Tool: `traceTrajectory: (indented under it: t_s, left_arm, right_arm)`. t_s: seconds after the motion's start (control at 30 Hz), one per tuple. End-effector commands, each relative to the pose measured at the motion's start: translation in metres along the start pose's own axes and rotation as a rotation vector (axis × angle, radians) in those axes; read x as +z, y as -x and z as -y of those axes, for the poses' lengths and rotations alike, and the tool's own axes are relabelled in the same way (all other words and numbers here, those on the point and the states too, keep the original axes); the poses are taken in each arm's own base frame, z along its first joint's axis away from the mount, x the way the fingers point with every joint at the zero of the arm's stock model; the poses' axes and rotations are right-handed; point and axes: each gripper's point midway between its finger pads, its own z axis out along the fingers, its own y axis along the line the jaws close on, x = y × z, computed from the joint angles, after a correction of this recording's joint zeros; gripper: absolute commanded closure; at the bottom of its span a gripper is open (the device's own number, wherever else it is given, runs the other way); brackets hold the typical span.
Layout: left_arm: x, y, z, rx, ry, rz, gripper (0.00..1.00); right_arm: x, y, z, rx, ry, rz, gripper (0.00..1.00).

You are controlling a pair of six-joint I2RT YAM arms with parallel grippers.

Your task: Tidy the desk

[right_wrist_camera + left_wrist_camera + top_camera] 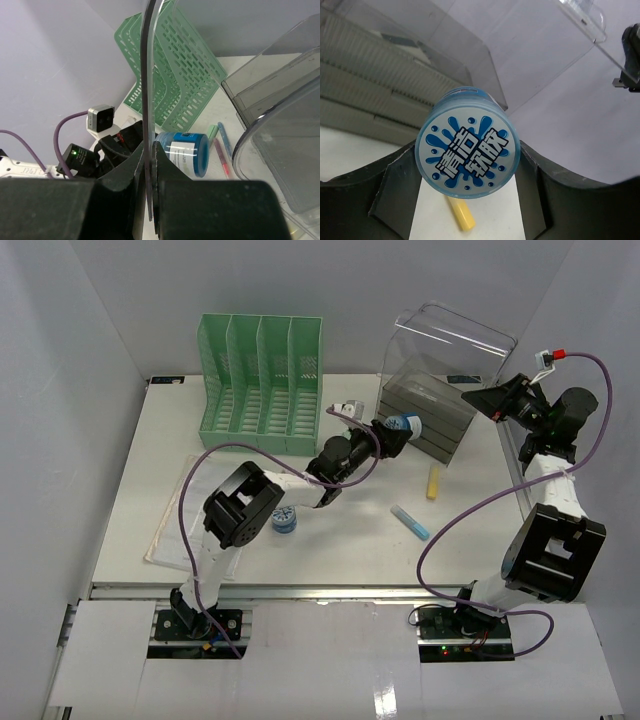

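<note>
Lying nearest on the worktop [340,560], which spreads from the arm bases to the back wall, are papers [170,530], a loose tub [284,521], a blue pen [410,522] and a yellow marker [433,482]. With all of these scattered, I judge the tidying well short of done. Farther in, the left jaws pinch a blue tub [467,145] by its sides, just in front of the box [425,415]. Its cap reads 清洁软胶 in white among blue splashes, but the side label is too small to read. The right jaws are pressed together on the edge of the box's clear lid [455,335], which is tipped up, so the tub probably goes inside. Farthest back stands a green file rack [262,385].
</note>
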Motion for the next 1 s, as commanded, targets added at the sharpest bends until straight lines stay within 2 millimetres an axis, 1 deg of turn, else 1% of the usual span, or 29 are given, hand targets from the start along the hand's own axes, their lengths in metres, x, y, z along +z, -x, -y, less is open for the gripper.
traceTrajectory:
  t_s: [0.0, 0.07, 0.17, 0.2, 0.23, 0.4, 0.43, 0.47, 0.5, 0.57, 0.6, 0.67, 0.73, 0.8, 0.93, 0.97]
  left_arm:
    - [0.02, 0.061, 0.05, 0.074, -0.204, 0.204, 0.99]
    - [0.027, 0.064, 0.051, 0.094, -0.222, 0.237, 0.99]
    - [0.038, 0.06, 0.047, 0.111, -0.228, 0.25, 0.99]
    - [0.043, 0.062, 0.048, 0.114, -0.234, 0.26, 0.99]
    - [0.048, 0.069, 0.052, 0.119, -0.243, 0.281, 0.99]
    - [0.065, 0.076, 0.052, 0.124, -0.257, 0.33, 0.99]
    - [0.069, 0.07, 0.045, 0.124, -0.248, 0.321, 0.99]
    - [0.073, 0.079, 0.051, 0.123, -0.262, 0.344, 0.98]
    - [0.075, 0.079, 0.051, 0.122, -0.264, 0.346, 0.98]
    - [0.083, 0.071, 0.039, 0.1, -0.245, 0.343, 0.98]
    - [0.085, 0.072, 0.036, 0.088, -0.235, 0.356, 0.98]
    - [0.09, 0.074, 0.035, 0.071, -0.235, 0.374, 0.97]
    - [0.096, 0.061, 0.024, 0.061, -0.215, 0.352, 0.96]
    - [0.102, 0.06, 0.022, 0.054, -0.205, 0.344, 0.95]
    - [0.11, 0.05, 0.009, 0.048, -0.165, 0.324, 0.93]
    - [0.111, 0.051, 0.008, 0.049, -0.16, 0.324, 0.91]
  right_arm:
    - [-0.006, 0.011, -0.03, -0.099, 0.05, 0.015, 0.92]
    - [-0.007, 0.012, -0.033, -0.094, 0.053, 0.014, 0.92]
    - [-0.007, 0.014, -0.038, -0.093, 0.059, 0.018, 0.92]
    - [-0.007, 0.014, -0.039, -0.089, 0.06, 0.019, 0.92]
    - [-0.007, 0.015, -0.041, -0.083, 0.062, 0.02, 0.92]
    - [-0.008, 0.016, -0.045, -0.069, 0.074, 0.021, 0.92]
    - [-0.008, 0.016, -0.046, -0.069, 0.076, 0.02, 0.92]
    - [-0.008, 0.016, -0.046, -0.064, 0.076, 0.02, 0.92]
    - [-0.008, 0.016, -0.046, -0.063, 0.077, 0.02, 0.92]
    - [-0.008, 0.016, -0.046, -0.059, 0.076, 0.022, 0.92]
    - [-0.008, 0.015, -0.046, -0.055, 0.077, 0.022, 0.92]
    - [-0.008, 0.014, -0.046, -0.05, 0.078, 0.022, 0.92]
    - [-0.009, 0.013, -0.047, -0.047, 0.078, 0.022, 0.92]
    - [-0.009, 0.012, -0.047, -0.048, 0.079, 0.022, 0.92]
    - [-0.009, 0.011, -0.047, -0.042, 0.078, 0.021, 0.92]
    - [-0.01, 0.011, -0.047, -0.042, 0.077, 0.024, 0.92]
